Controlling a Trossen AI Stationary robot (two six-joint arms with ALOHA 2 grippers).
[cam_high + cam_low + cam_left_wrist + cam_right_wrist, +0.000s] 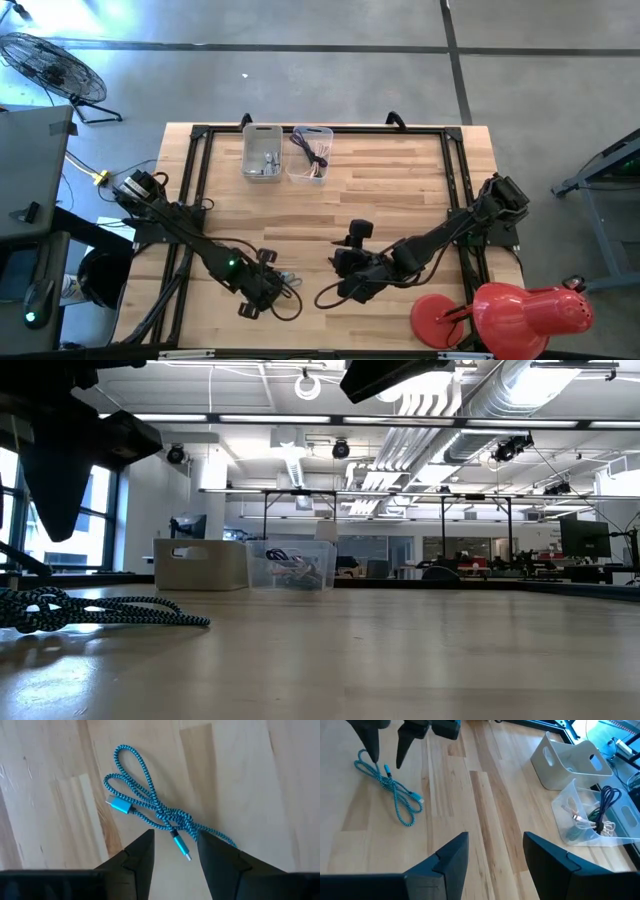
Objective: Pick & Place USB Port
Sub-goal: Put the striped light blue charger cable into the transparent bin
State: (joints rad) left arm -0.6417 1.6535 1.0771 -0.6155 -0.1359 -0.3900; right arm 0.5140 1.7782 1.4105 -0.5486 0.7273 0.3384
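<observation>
A blue braided USB cable [160, 812] lies knotted and looped flat on the wooden table near its near edge; it also shows in the right wrist view [390, 787] and the low view [90, 610]. My left gripper [175, 845] hangs open just above it, fingers either side of the thin plug end [182, 847], touching nothing. Seen from the right wrist camera, the left gripper [385, 755] points down over the cable. My right gripper [495, 850] is open above bare table near the middle-front [350, 275].
At the far edge stand a white bin [262, 152] and a clear bin [310, 155] holding cables. A red lamp [510, 312] sits at the near right corner. The right arm's own black cord [325, 297] loops by the right gripper. Bare wood spans the middle.
</observation>
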